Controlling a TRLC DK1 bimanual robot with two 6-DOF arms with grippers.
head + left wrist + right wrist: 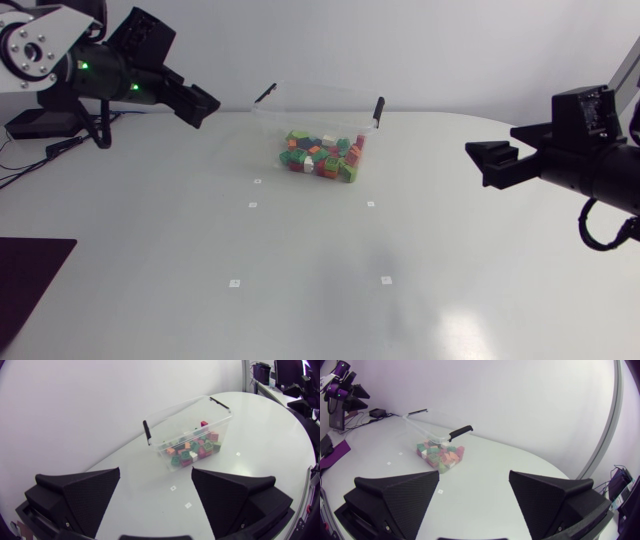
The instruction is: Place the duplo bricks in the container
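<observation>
One container point(272, 120), five markers point(252, 204), duplo bricks point(322, 155) too heaped to count

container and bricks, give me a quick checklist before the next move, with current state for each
1. Bricks inside the container: ok, every brick in view lies in it.
2. Stray bricks on the table: ok, none shows in any view.
3. Container upright and open on top: ok.
4. Left gripper free: ok, open, nothing between its fingers.
5. Right gripper free: ok, open, nothing between its fingers.
6. Both grippers apart from the container: ok, each is off to its own side, touching nothing.
</observation>
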